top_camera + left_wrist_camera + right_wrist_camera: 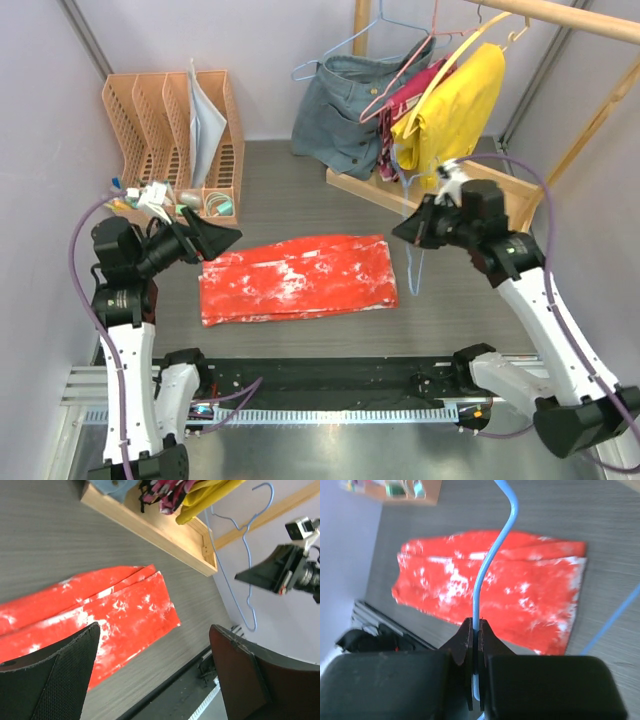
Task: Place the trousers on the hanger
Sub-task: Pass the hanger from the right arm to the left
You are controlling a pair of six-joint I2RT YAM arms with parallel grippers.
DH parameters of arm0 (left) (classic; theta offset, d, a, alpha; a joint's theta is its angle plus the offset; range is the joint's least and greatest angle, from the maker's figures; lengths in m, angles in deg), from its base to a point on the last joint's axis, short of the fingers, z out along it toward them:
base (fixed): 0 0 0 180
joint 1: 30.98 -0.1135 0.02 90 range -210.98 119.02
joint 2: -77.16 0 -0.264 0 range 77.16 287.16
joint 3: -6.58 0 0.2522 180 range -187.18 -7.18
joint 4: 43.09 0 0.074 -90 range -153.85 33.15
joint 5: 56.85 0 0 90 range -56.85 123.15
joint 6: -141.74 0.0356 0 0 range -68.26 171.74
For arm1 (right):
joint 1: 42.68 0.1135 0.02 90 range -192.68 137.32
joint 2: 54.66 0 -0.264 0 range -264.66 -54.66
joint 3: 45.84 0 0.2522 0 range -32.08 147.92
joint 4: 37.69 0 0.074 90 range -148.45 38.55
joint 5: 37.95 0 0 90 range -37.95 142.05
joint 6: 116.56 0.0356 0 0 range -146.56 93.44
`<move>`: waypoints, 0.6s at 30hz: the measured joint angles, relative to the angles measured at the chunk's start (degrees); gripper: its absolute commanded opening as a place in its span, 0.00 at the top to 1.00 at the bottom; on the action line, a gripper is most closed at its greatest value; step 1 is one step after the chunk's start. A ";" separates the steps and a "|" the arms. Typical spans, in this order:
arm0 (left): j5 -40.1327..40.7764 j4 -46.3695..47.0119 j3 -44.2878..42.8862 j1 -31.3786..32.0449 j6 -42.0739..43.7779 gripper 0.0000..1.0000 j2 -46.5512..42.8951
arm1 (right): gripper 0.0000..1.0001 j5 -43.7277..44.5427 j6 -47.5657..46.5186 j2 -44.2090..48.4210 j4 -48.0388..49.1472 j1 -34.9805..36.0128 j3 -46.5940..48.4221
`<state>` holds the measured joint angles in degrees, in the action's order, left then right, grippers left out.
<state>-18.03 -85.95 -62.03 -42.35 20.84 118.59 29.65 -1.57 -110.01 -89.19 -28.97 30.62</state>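
Observation:
The trousers [298, 278], red-orange with white splotches, lie folded flat on the grey table [300, 180]; they also show in the left wrist view [120, 605] and the right wrist view [525, 587]. My right gripper [406, 233] [477, 628] is shut on the wire of the light-blue hanger [412, 272] [480, 580], which it holds just above the trousers' right end. The hanger [235, 590] reaches both above and below that gripper [267, 572] in the left wrist view. My left gripper [222, 240] [154, 630] hovers over the trousers' left end, open, with nothing between its fingers.
An orange file rack [170, 125] stands at the back left. At the back right, a wooden rack [375, 190] with a rail [560, 15] carries a denim garment [350, 110], a yellow garment [462, 105] and a pink hanger [400, 85]. A black strip [330, 375] runs along the near edge.

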 measured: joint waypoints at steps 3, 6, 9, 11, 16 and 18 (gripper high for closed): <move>3.13 0.70 4.90 1.36 -3.32 0.10 -2.82 | 0.99 7.08 0.50 -2.84 1.60 11.39 -0.61; 5.92 1.42 7.61 2.82 -6.08 0.12 -5.66 | 0.99 14.86 0.70 -5.35 4.46 21.11 -1.97; 8.17 2.56 8.70 4.74 -8.26 0.12 -7.19 | 0.99 21.27 0.50 -6.91 6.64 28.70 -4.13; 9.66 4.00 9.31 6.51 -9.99 0.12 -7.54 | 0.99 24.68 -0.22 -8.17 8.48 33.27 -4.98; 12.70 6.93 12.07 11.37 -13.55 0.12 -5.31 | 0.99 29.40 -3.56 -13.60 15.65 41.05 -5.49; 13.20 8.59 12.50 12.98 -14.40 0.12 -3.69 | 0.99 30.73 -4.35 -15.98 18.01 43.19 -5.14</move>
<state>-4.83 -77.36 -49.53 -29.37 6.44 114.90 60.38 -5.92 -125.99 -71.18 14.22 25.48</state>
